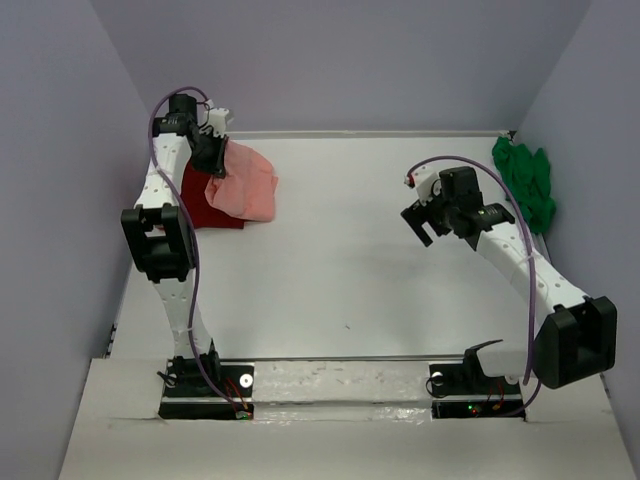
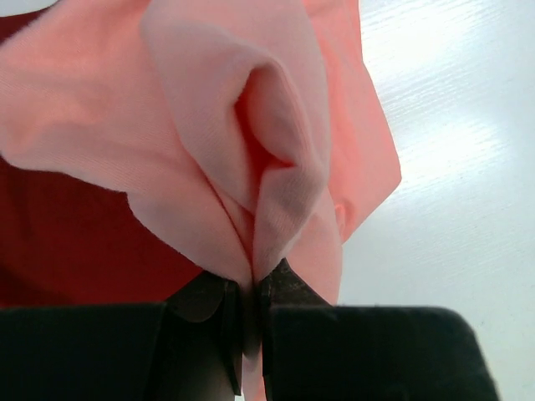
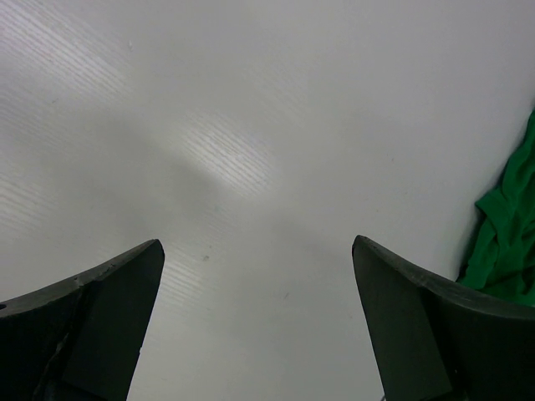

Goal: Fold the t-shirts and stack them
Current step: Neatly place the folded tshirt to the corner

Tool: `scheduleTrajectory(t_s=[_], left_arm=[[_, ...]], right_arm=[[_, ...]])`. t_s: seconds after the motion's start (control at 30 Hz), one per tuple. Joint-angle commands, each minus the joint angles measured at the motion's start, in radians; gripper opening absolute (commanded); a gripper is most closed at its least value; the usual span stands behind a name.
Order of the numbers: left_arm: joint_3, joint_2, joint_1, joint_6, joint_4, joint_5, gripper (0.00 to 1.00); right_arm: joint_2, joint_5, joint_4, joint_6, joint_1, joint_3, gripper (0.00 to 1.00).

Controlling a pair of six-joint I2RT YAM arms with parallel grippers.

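The salmon-pink t-shirt [image 1: 248,185] hangs bunched at the far left of the table, partly over the dark red t-shirt [image 1: 200,205], which lies flat beneath it. My left gripper [image 1: 212,152] is shut on a fold of the pink shirt [image 2: 251,167] and holds it up; the dark red shirt [image 2: 75,242] shows below it. The bright green t-shirt [image 1: 527,182] lies crumpled at the far right edge and shows in the right wrist view [image 3: 506,234]. My right gripper [image 1: 425,225] is open and empty above the bare table, left of the green shirt.
The white table [image 1: 370,270] is walled in by grey-lilac panels at the left, back and right. The arm bases stand at the near edge.
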Motion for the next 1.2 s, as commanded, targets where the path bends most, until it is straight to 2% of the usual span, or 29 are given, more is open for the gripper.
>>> scheduleTrajectory(t_s=[0.0, 0.37, 1.17], left_arm=[[0.081, -0.049, 0.012, 0.031, -0.073, -0.026, 0.0], [0.196, -0.052, 0.028, 0.094, -0.178, -0.076, 0.0], [0.167, -0.029, 0.162, 0.203, -0.177, -0.087, 0.0]], right_arm=[[0.004, -0.036, 0.054, 0.018, -0.006, -0.012, 1.0], [0.029, -0.04, 0.069, 0.031, -0.006, -0.023, 1.0], [0.092, -0.005, 0.075, 0.029, -0.006, -0.026, 1.0]])
